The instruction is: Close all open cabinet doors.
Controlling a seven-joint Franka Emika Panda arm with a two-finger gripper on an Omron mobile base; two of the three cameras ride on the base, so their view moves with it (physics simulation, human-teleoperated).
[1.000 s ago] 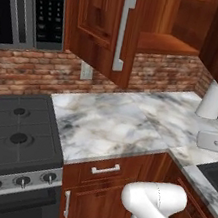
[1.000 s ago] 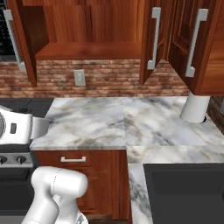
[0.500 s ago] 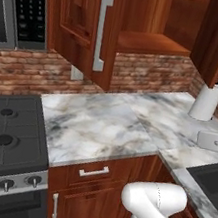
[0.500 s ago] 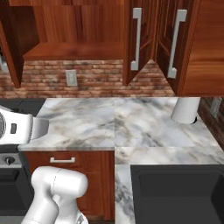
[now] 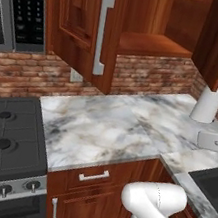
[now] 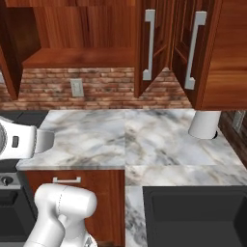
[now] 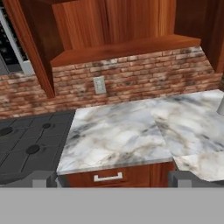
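Marble counter [image 5: 118, 128] under open cabinet doors [image 5: 90, 26], brick backsplash [image 5: 152, 75] behind.

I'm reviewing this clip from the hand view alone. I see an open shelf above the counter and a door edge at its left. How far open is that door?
Observer: Wide open. In the left base view the left door juts out over the counter, bar handle at its front edge.
Operator: Is there a right door too?
Observer: Yes, the right door also stands open.
Operator: Any others?
Observer: A further door beside it is closed, and the two meet in a V above a white roll.
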